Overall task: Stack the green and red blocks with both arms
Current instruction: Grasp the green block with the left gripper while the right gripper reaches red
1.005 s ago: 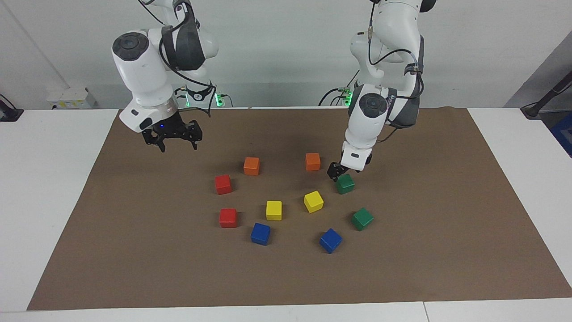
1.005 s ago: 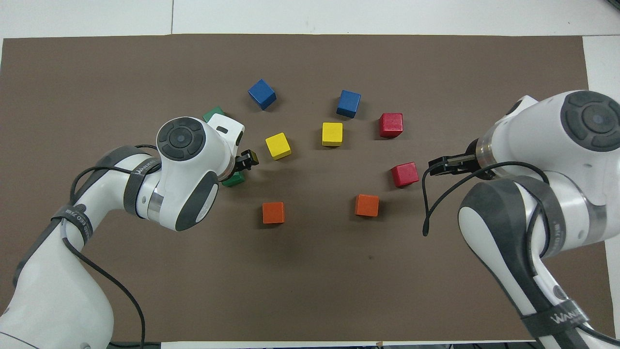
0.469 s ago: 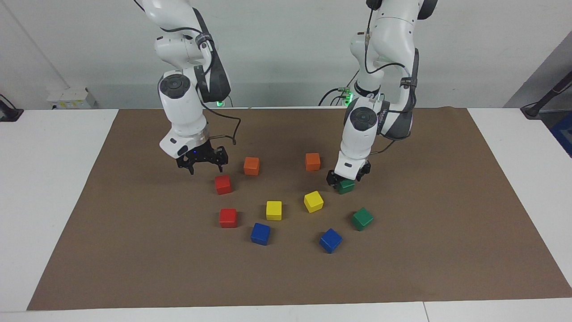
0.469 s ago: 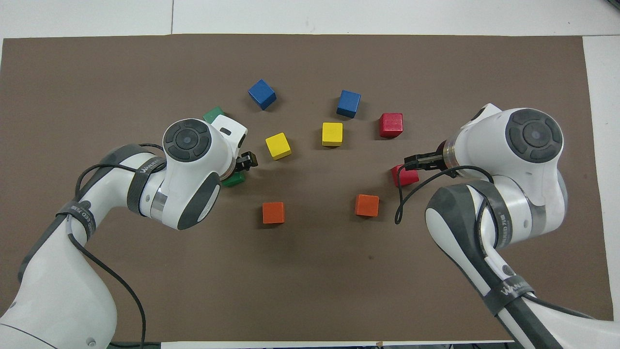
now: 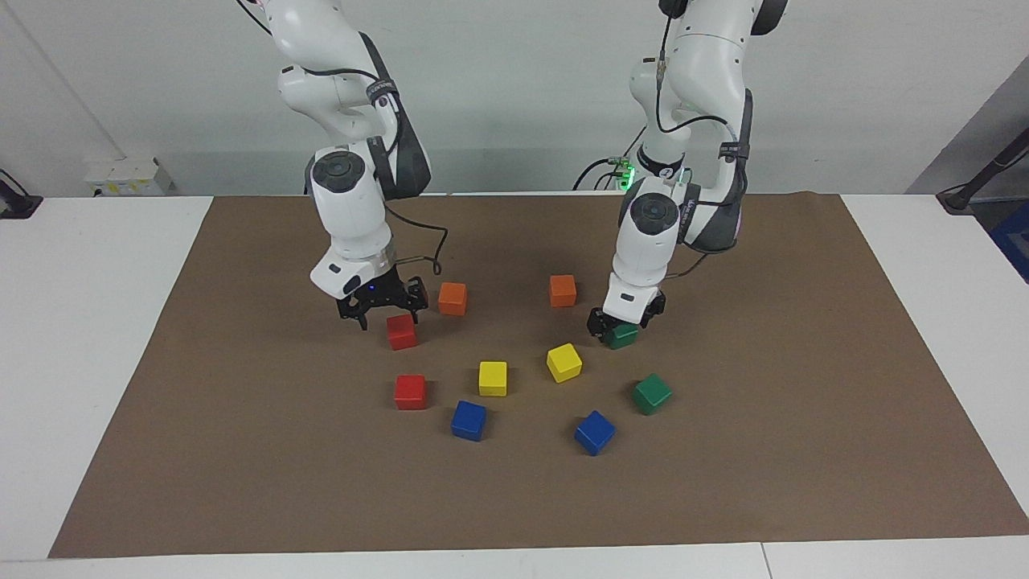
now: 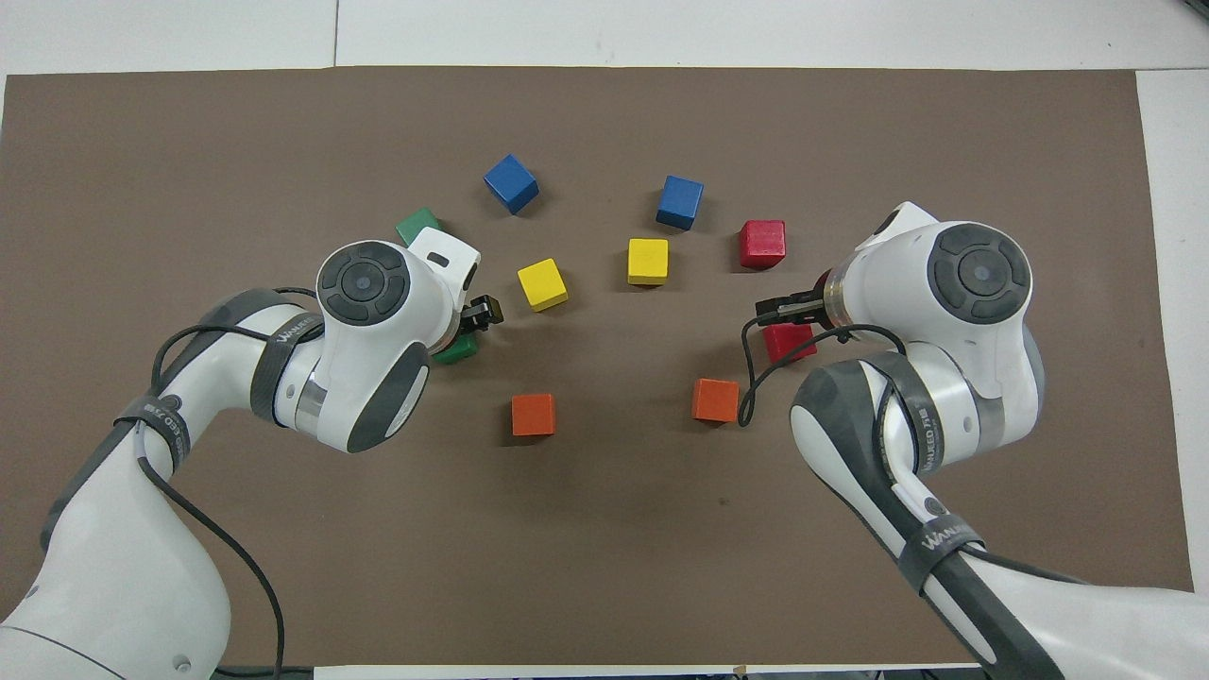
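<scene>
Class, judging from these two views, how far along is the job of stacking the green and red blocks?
Done: nothing is stacked; every cube sits on the mat. In hand: the left gripper, open, is down around a green cube; the right gripper, open, is over a red cube. Left: grasping, lifting, then stacking onto the other green cube and other red cube.

A robotics laboratory is shown, set up for manipulation trials. Two white jointed arms (image 5: 354, 201) are mounted at one edge of a wide white table (image 5: 88, 322), with black cables looped along their links and green indicator lights (image 5: 631, 170) lit at their bases. A brown paper mat (image 5: 764, 402) has been spread over the tabletop as a work surface, and small coloured cubes (image 5: 493, 378) (plain test pieces, all one size) are scattered on it. A bare pale wall (image 5: 514, 88) is seen past the arms, and a white box (image 5: 129, 177) is set against it.
</scene>
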You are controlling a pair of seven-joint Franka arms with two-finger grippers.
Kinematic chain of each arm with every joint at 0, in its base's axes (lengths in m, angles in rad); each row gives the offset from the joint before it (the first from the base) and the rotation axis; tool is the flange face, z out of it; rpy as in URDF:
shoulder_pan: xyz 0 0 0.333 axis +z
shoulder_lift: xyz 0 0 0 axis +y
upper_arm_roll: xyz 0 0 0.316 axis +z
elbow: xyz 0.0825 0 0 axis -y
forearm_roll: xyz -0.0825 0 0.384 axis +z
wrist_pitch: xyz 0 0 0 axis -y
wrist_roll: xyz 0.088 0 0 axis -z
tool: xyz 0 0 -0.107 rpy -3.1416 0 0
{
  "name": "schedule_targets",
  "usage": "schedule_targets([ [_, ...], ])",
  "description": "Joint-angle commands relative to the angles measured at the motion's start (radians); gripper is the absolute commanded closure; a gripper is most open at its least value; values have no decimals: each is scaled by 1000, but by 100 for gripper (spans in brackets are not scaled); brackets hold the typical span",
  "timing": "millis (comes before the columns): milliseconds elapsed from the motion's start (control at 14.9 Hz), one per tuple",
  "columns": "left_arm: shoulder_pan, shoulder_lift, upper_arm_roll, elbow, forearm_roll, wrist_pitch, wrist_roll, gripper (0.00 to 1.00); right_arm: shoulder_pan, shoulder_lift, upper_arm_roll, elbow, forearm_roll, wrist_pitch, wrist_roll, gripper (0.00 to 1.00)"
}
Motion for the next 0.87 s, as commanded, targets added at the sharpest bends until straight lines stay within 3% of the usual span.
schedule_targets([
  [0, -5, -10, 7, -33, 19, 35, -22, 0, 2, 16, -1, -7, 9, 22, -15, 0],
  [134, -6, -10, 8, -35, 19, 35, -24, 11, 2, 17, -1, -12, 9, 21, -53, 0],
  [201, -6, -10, 8, -40, 19, 35, -24, 22, 2, 19, -1, -21, 9, 21, -68, 0],
  [469, -5, -13, 8, -24, 21, -3, -19, 100, 19, 13, -1, -56, 9, 21, -70, 0],
  [603, 27, -29, 7, 17, 21, -87, 7, 100, 28, 19, -1, -75, 9, 22, -67, 0],
  [804, 125, -68, 7, 60, 19, -199, 201, 100, 28, 23, -1, -93, 9, 24, -67, 0],
])
